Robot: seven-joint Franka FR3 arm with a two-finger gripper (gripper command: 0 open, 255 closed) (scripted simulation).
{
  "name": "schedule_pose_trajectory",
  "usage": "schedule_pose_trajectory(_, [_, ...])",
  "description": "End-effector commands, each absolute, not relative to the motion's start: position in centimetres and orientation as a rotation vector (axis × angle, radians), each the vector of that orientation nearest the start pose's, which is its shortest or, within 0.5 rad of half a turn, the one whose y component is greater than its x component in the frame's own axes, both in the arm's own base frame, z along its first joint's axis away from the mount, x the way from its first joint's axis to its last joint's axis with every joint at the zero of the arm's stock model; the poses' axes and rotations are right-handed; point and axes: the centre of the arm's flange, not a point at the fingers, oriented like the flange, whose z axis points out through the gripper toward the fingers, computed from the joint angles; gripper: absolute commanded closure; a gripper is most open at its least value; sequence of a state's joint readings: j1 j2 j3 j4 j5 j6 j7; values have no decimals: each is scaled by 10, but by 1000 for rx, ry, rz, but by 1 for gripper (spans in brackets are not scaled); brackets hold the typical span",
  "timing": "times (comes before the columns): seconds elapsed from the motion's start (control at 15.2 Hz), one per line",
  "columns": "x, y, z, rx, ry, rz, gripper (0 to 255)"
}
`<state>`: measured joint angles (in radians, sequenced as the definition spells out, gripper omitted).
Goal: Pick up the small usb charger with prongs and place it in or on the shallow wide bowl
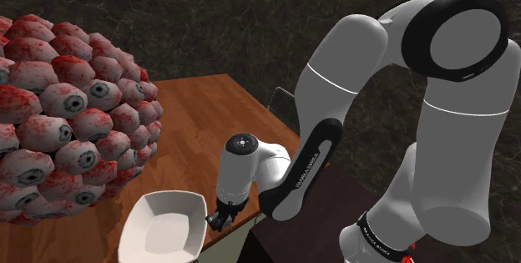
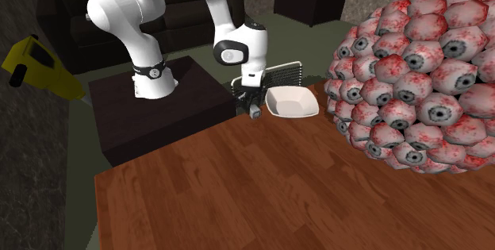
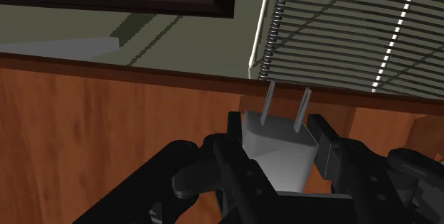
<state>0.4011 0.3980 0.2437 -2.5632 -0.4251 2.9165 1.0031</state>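
A small pale grey usb charger (image 3: 279, 151) with two metal prongs pointing away from the hand sits between my black fingers at the wooden table's edge. My gripper (image 3: 277, 136) is shut on it, one finger pressed to each side. In the shoulder view the gripper (image 1: 221, 218) is low over the table edge, just to the right of the shallow white bowl (image 1: 147, 208). In the second exterior view the gripper (image 2: 254, 111) is just left of the bowl (image 2: 275, 107), which stands at the table's far edge.
A huge heap of bloodshot eyeballs (image 1: 58, 128) (image 2: 420, 82) covers much of the wooden table (image 2: 238, 185). A slatted grey rack (image 3: 356, 23) (image 2: 284, 74) stands beyond the table edge. My dark stand (image 2: 159, 109) is beside the table.
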Motion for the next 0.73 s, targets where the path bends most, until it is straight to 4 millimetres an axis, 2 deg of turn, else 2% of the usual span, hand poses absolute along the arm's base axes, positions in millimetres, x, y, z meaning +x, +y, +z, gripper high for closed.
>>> schedule_pose_trajectory(0.0, [320, 287, 125, -3151, -62, 25, 255])
schedule_pose_trajectory(0.66, [320, 287, 178, -3151, -62, 25, 255])
